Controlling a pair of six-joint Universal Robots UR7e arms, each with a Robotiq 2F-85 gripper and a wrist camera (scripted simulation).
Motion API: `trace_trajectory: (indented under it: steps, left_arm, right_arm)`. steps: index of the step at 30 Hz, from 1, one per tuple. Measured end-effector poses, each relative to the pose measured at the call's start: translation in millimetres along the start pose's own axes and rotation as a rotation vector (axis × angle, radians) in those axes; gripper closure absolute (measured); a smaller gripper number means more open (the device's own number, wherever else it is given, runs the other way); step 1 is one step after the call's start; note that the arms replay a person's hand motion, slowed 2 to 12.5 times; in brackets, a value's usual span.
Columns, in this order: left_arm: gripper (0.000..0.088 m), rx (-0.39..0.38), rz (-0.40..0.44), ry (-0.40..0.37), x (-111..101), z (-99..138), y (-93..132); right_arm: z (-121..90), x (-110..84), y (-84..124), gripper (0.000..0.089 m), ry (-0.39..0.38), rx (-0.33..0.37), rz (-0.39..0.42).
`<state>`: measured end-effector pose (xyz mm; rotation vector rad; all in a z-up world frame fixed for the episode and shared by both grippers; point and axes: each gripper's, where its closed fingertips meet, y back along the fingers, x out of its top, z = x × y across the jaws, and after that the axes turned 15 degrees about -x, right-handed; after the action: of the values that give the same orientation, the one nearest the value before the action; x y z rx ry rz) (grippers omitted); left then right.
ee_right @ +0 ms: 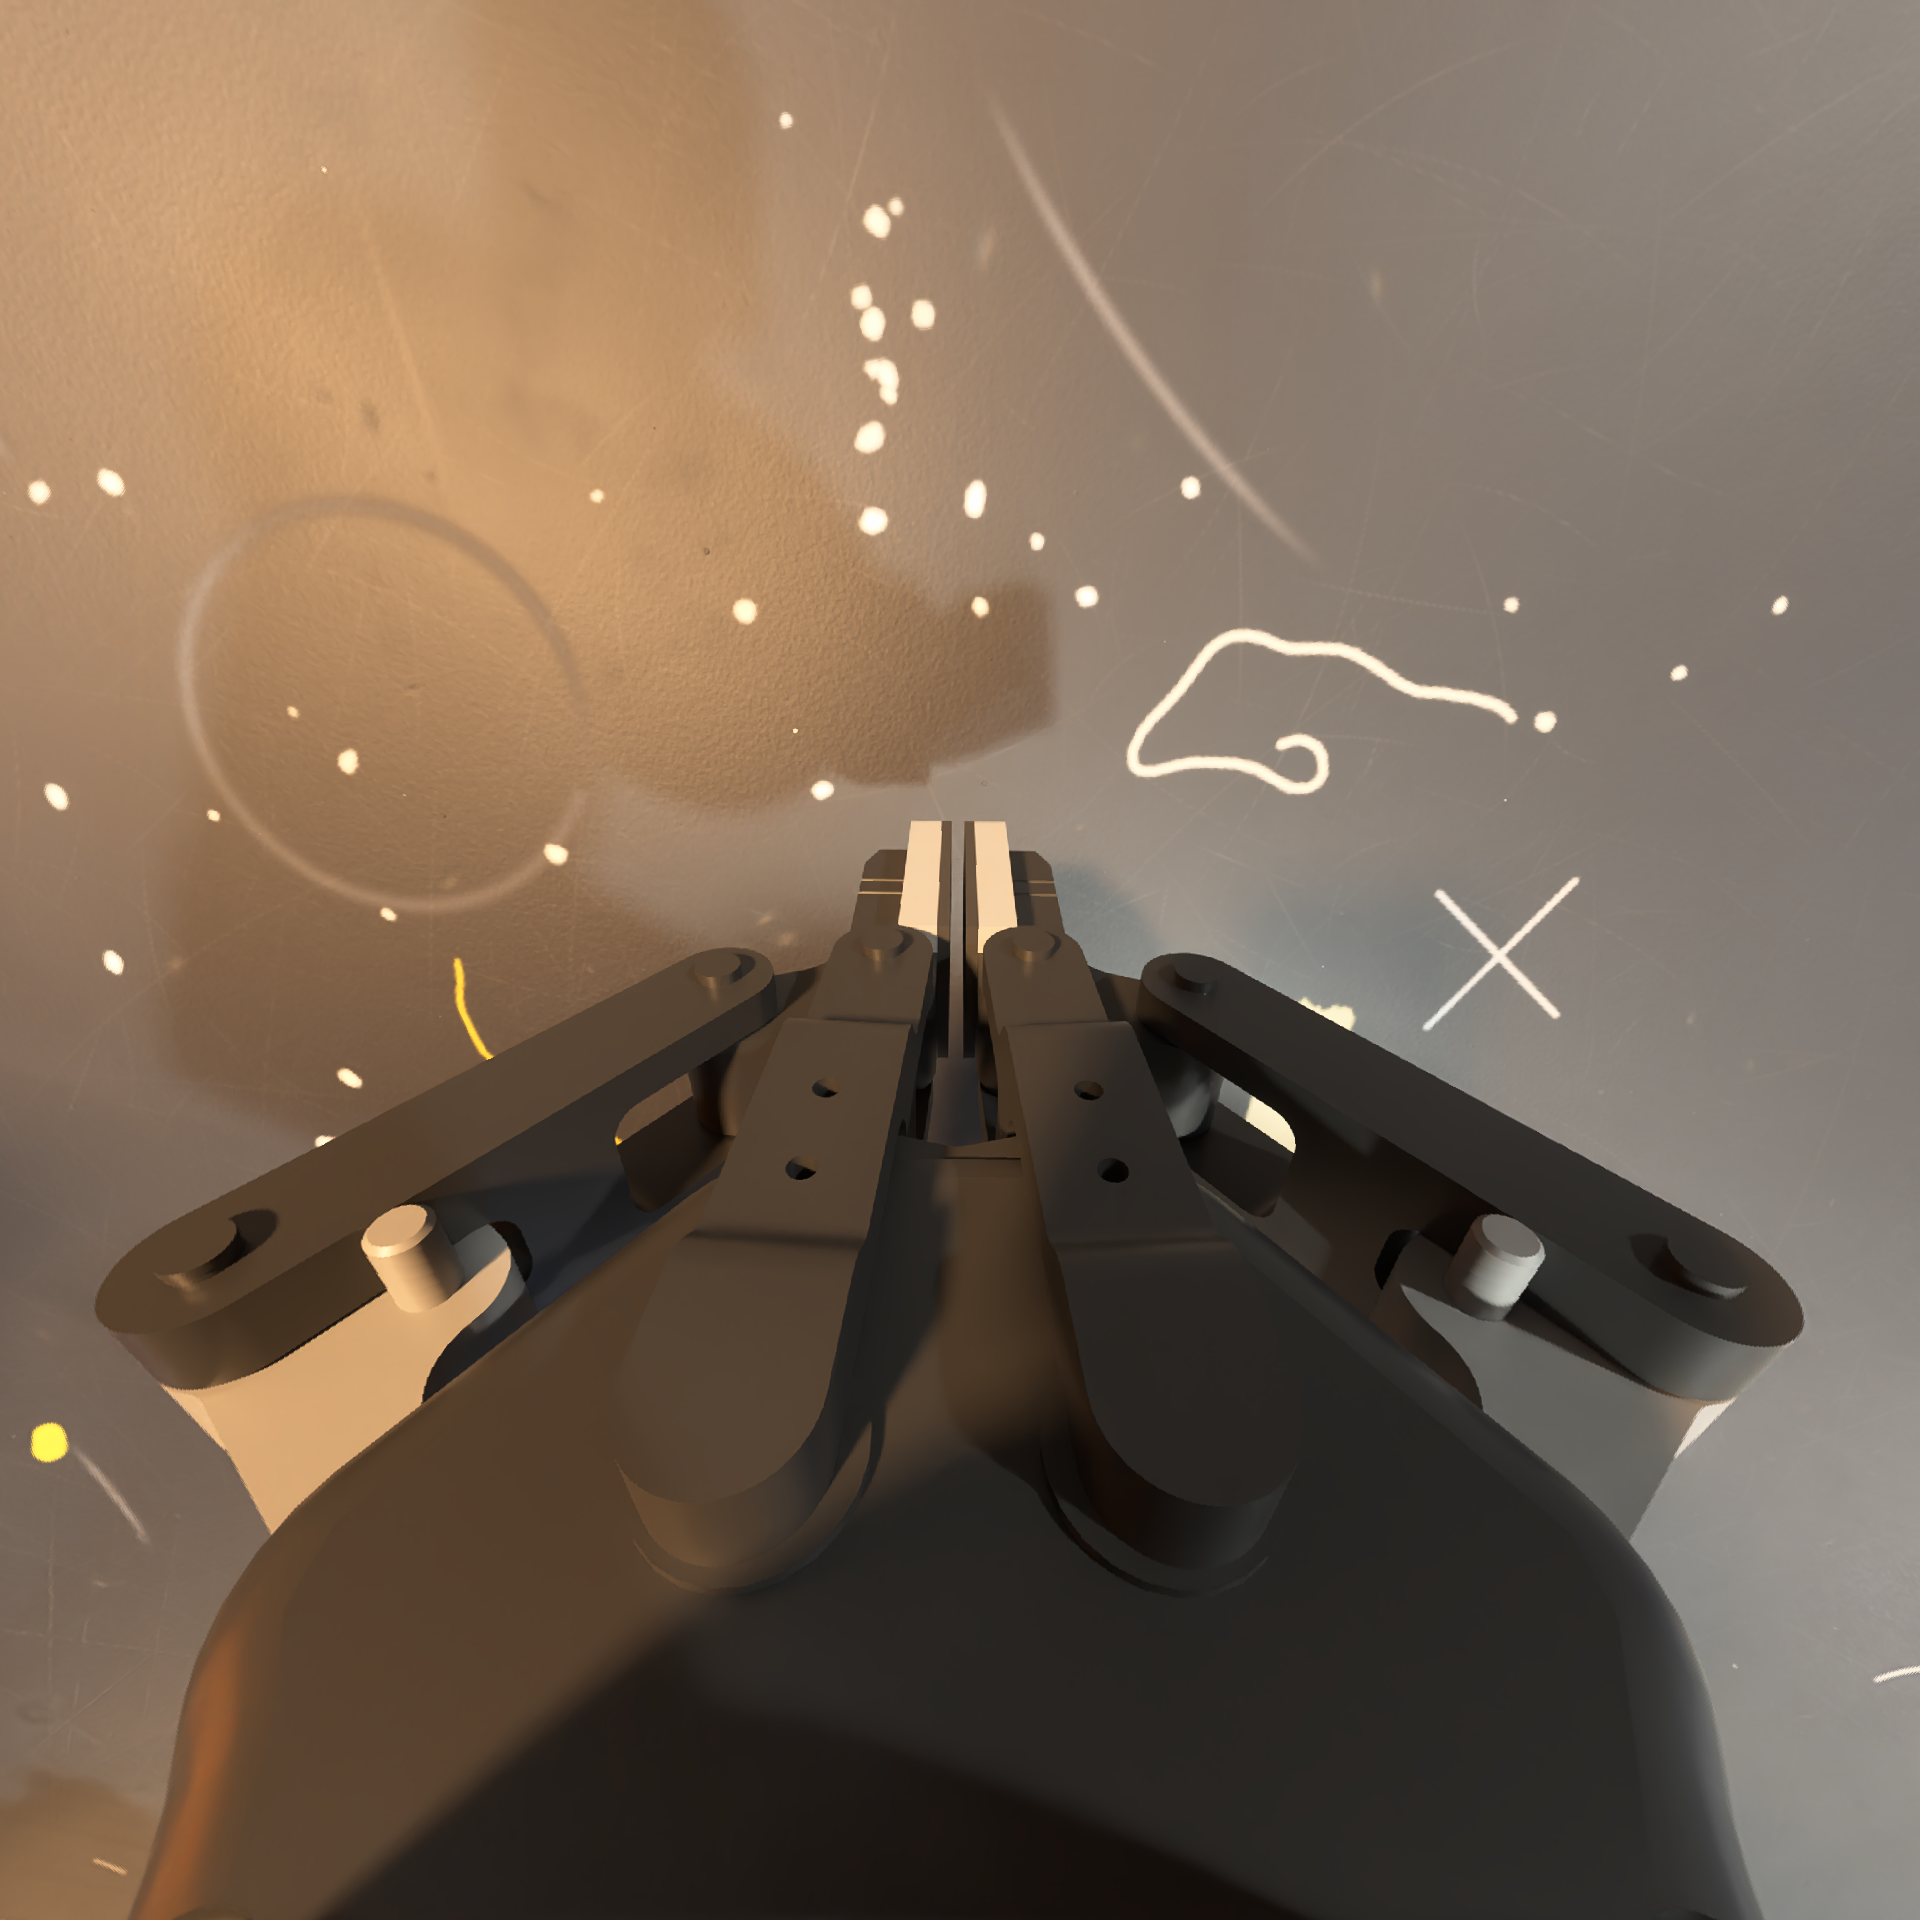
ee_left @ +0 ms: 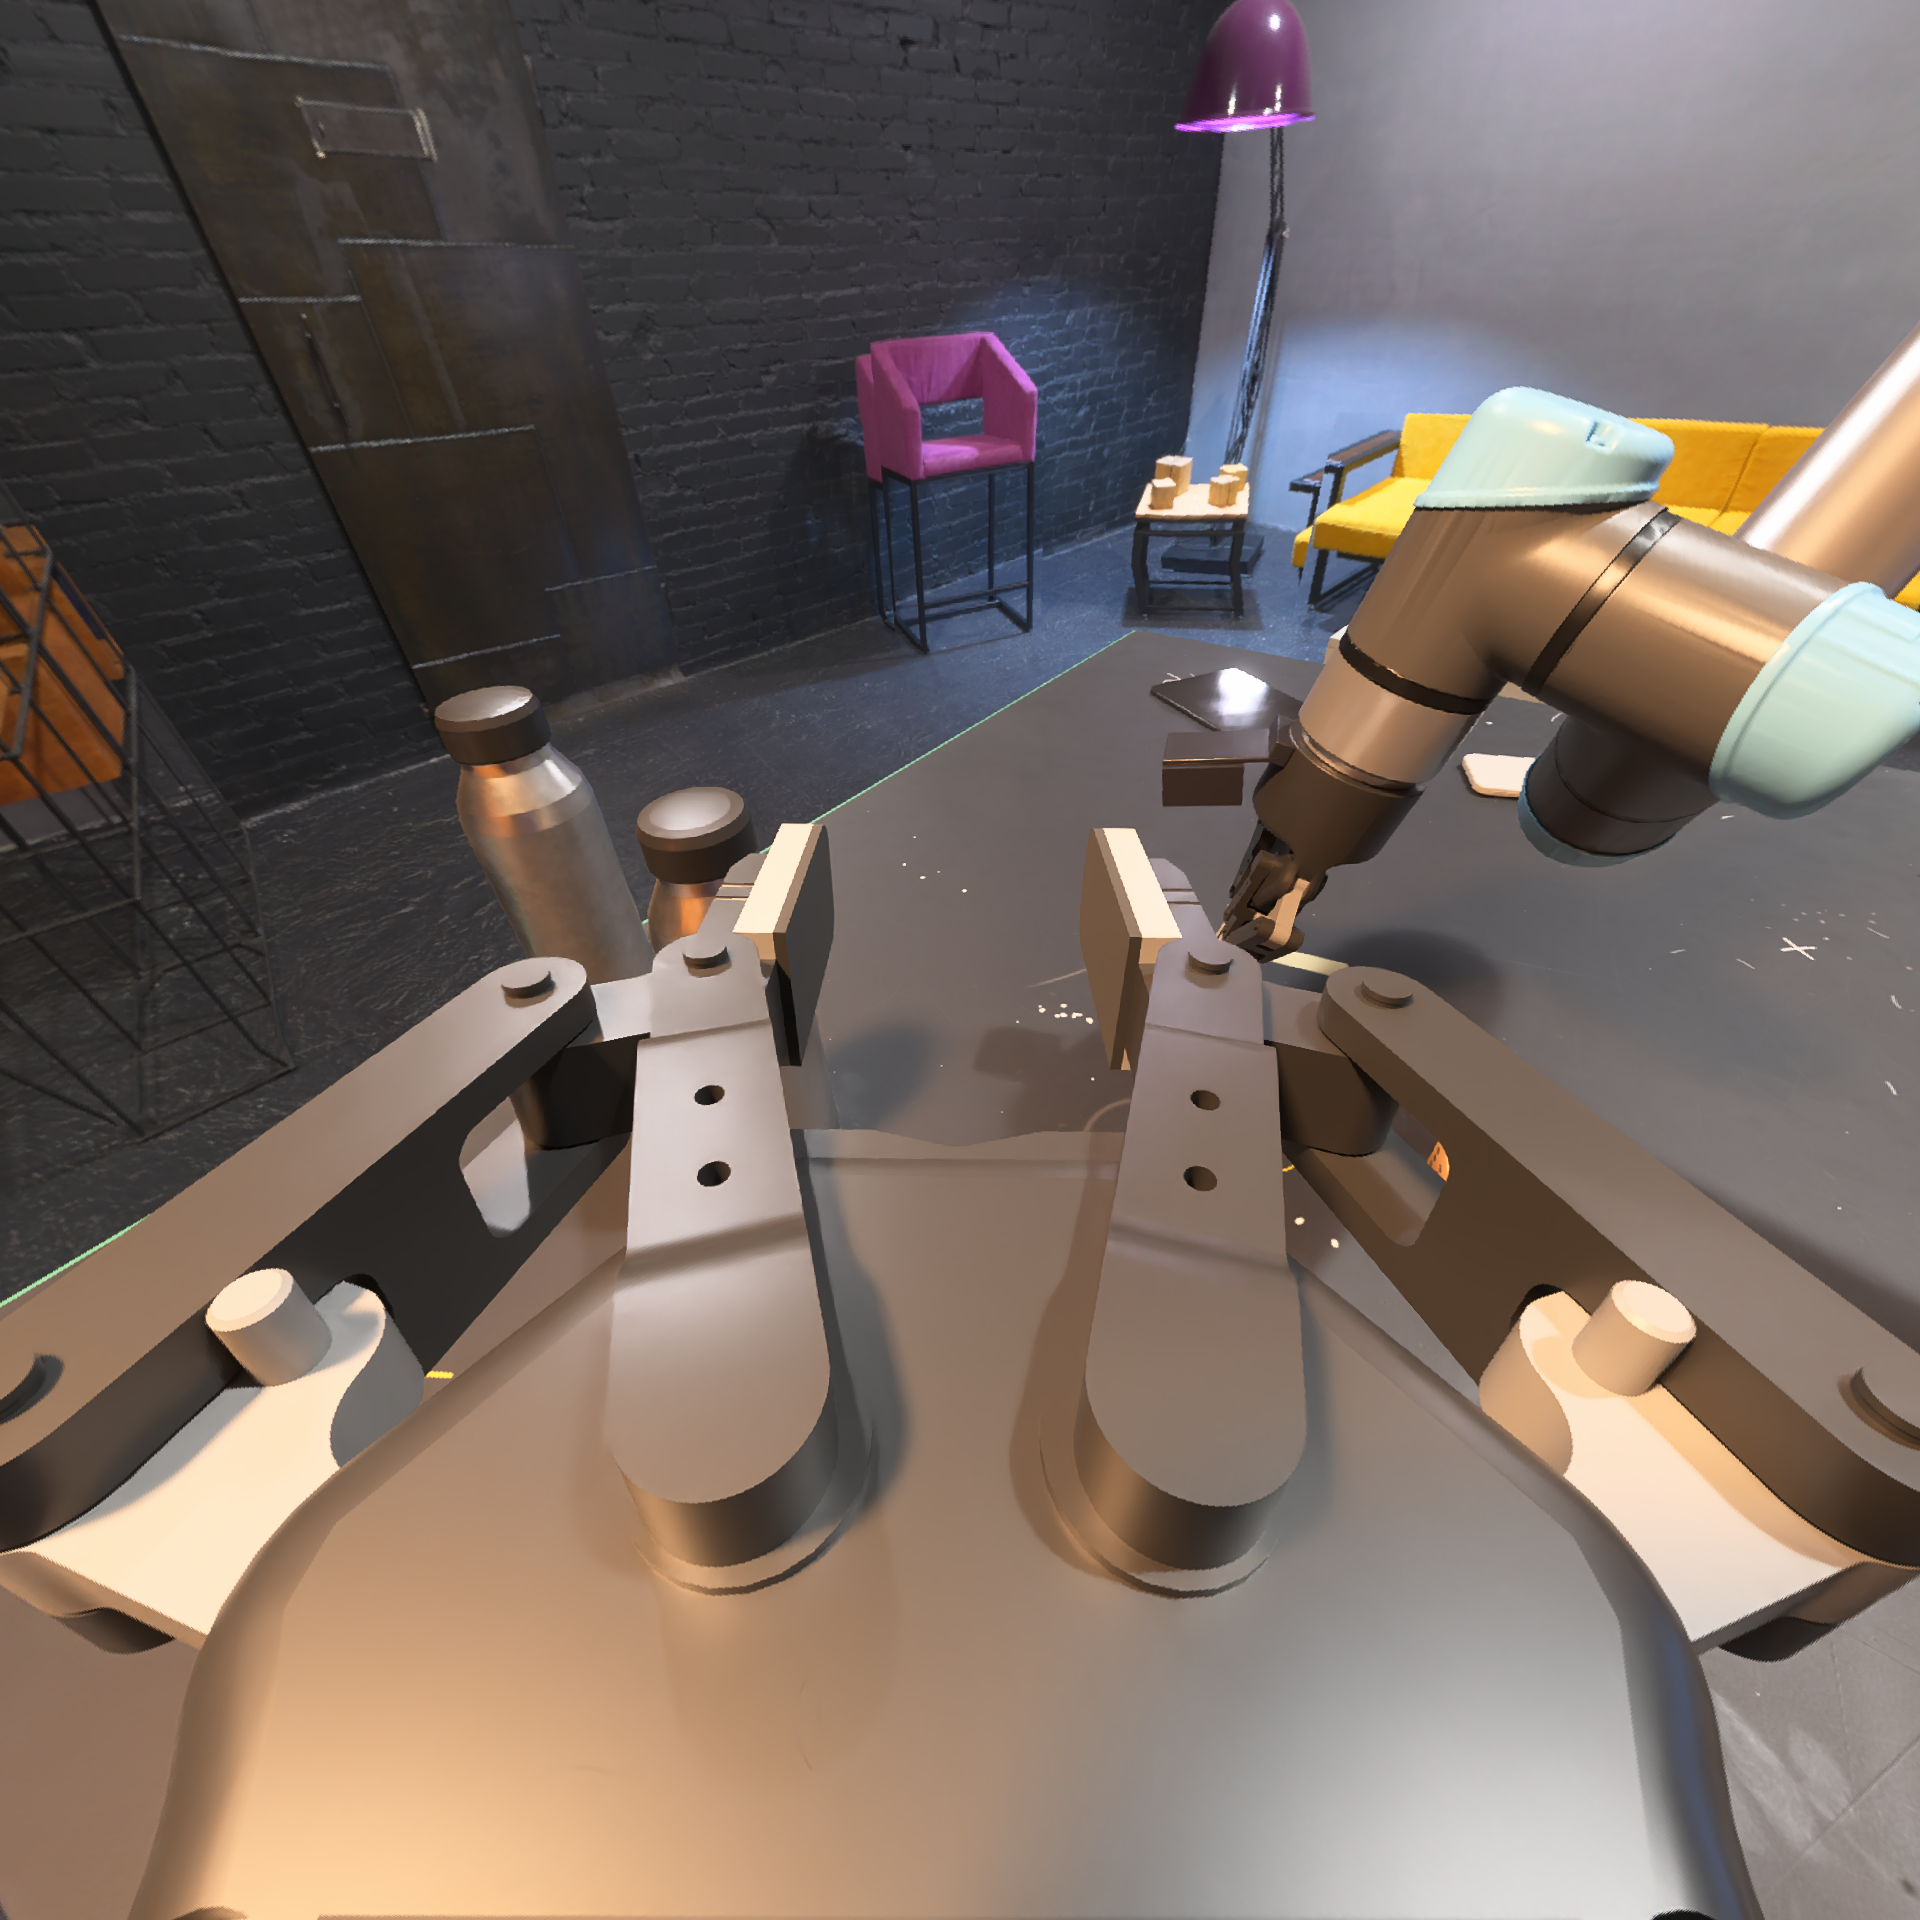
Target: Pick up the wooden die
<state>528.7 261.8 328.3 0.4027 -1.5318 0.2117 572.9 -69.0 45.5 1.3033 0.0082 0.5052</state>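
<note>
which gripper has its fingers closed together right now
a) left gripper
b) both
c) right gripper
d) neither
c) In the right wrist view the right gripper has its pale pads nearly touching with nothing between them, above the scuffed tabletop; in the left wrist view the left gripper is spread wide.

Loft-style lounge: dark brick wall upper left, magenta chair centre, yellow sofa and purple lamp upper right.
</note>
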Motion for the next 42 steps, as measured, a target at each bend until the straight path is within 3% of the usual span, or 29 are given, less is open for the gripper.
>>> trace_trajectory:
  steps: [42]
  left_arm:
    - [0.042,-0.003,-0.014,-0.002,-1.7,1.8,-2.7]
  right_arm:
    - [-2.0,0.1,-0.1,0.0871,0.025,-0.009,-0.014]
